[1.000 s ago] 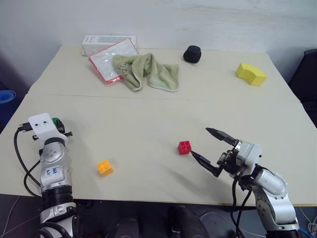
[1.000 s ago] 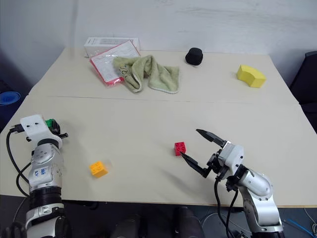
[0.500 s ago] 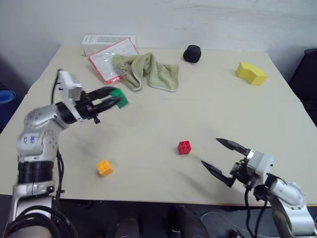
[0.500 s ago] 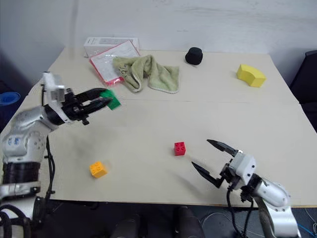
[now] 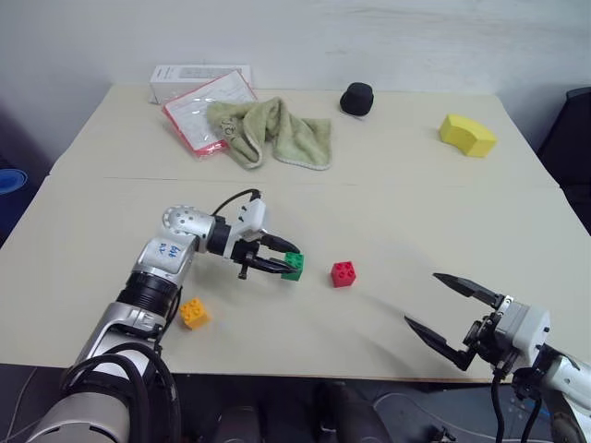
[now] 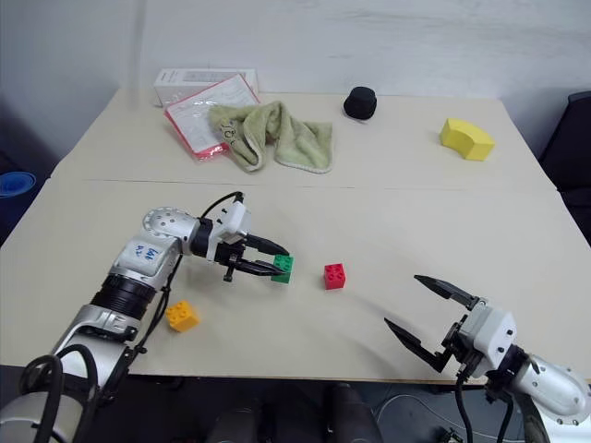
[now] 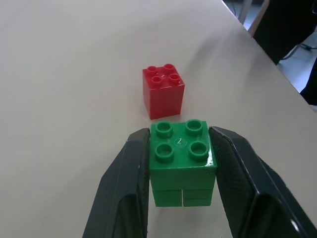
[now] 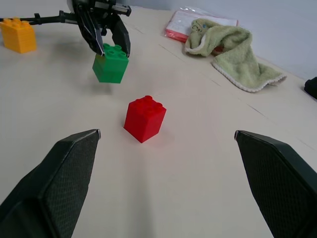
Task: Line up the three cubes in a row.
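My left gripper (image 5: 284, 266) is shut on the green cube (image 5: 293, 266), holding it just above the table a little to the left of the red cube (image 5: 343, 273). The left wrist view has the green cube (image 7: 181, 166) clamped between both fingers with the red cube (image 7: 163, 91) close beyond it. The orange-yellow cube (image 5: 194, 312) lies near the front edge, left of the other two. My right gripper (image 5: 452, 309) stands open near the front right edge, well apart from the red cube, with nothing between its fingers.
At the back of the table lie a green towel (image 5: 268, 131), a red-edged plastic sleeve (image 5: 199, 113) and a white box (image 5: 189, 78). A black round cap (image 5: 356, 99) and a yellow wedge block (image 5: 467, 136) sit at the back right.
My left arm has swung from the table's left edge toward the centre, bringing the green cube beside the red one. My right gripper has drawn back toward the front right edge.
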Action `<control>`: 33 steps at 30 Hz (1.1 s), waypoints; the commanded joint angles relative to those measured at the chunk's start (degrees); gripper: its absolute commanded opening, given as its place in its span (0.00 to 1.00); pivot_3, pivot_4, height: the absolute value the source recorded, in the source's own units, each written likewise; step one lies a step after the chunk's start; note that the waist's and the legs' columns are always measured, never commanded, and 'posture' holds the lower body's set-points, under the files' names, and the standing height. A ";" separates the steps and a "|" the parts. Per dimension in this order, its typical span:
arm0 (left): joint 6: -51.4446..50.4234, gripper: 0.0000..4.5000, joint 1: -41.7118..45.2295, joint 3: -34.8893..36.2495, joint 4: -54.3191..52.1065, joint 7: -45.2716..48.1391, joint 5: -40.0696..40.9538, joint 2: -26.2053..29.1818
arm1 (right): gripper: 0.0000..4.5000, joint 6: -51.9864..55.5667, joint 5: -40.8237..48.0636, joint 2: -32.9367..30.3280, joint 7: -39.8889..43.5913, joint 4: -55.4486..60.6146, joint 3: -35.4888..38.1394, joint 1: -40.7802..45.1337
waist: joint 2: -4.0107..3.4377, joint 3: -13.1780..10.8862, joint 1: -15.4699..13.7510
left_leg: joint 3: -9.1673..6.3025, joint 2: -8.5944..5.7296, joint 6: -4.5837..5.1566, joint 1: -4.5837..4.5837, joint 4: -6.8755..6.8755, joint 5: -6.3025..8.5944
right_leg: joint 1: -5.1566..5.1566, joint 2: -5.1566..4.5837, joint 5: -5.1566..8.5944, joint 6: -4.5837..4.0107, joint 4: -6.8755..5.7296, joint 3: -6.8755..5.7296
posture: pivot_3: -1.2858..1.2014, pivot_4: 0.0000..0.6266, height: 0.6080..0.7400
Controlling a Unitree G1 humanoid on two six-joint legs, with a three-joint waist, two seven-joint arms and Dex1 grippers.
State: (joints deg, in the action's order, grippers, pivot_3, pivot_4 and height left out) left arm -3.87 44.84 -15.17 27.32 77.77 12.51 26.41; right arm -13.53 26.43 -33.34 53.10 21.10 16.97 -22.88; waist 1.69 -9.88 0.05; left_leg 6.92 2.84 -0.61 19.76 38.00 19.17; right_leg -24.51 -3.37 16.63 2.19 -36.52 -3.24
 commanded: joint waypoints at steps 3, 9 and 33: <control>4.08 0.32 1.42 -0.39 2.87 -1.68 -3.48 -1.94 | 1.00 -0.16 0.10 0.26 -1.60 3.90 1.43 -2.03 | 0.01 0.00 0.16 | -0.01 -0.02 0.07 0.04 0.02 0.02 | -0.01 -0.03 -0.01 0.05 0.01 0.00 | 0.52 0.24 1.00; 3.22 0.32 0.45 0.17 2.63 0.06 -3.10 -2.21 | 1.00 -0.78 0.55 -0.31 -1.26 3.32 2.33 -2.88 | 0.01 0.00 0.05 | -0.03 -0.02 0.11 0.04 0.02 0.03 | -0.01 -0.04 -0.01 0.05 0.01 -0.02 | 0.52 0.24 1.00; -5.59 0.99 -2.70 16.44 2.06 8.97 6.87 20.63 | 1.00 0.23 2.84 0.47 4.44 -2.80 -0.94 5.63 | -0.06 -0.04 0.58 | -0.07 0.04 0.12 0.03 0.05 0.01 | -0.03 -0.03 0.02 -0.01 -0.08 -0.10 | 0.52 0.24 1.00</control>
State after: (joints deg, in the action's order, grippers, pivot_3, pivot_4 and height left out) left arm -11.49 43.55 -0.73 27.58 85.93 18.93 46.42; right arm -13.36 27.76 -33.19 57.23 17.46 16.34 -17.44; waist 1.63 -9.92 0.64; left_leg 6.85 2.87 -0.50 19.75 38.04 19.18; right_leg -24.51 -3.42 16.65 2.18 -36.59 -3.34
